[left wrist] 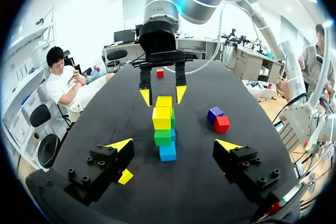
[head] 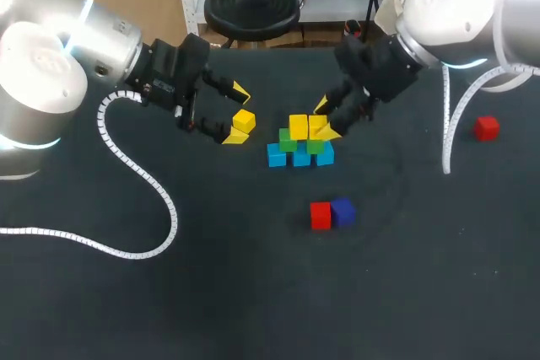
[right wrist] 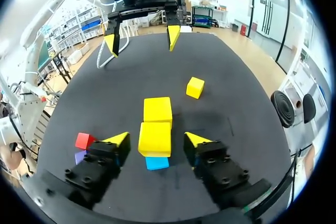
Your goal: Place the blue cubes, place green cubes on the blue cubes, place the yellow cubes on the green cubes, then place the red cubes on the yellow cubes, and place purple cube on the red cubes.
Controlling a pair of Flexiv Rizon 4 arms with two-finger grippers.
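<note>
Here right pincer (right wrist: 156, 139) spread astride yellow cube (right wrist: 155, 136), not touching.

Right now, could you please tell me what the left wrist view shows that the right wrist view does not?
Only the left wrist view shows the lone red cube beyond the right hand, and a green cube in the stack. Only the right wrist view shows the left hand from the front and the loose yellow cube whole. Both share the stacked yellow cubes, a blue cube beneath, and the red cube beside the purple cube.
</note>
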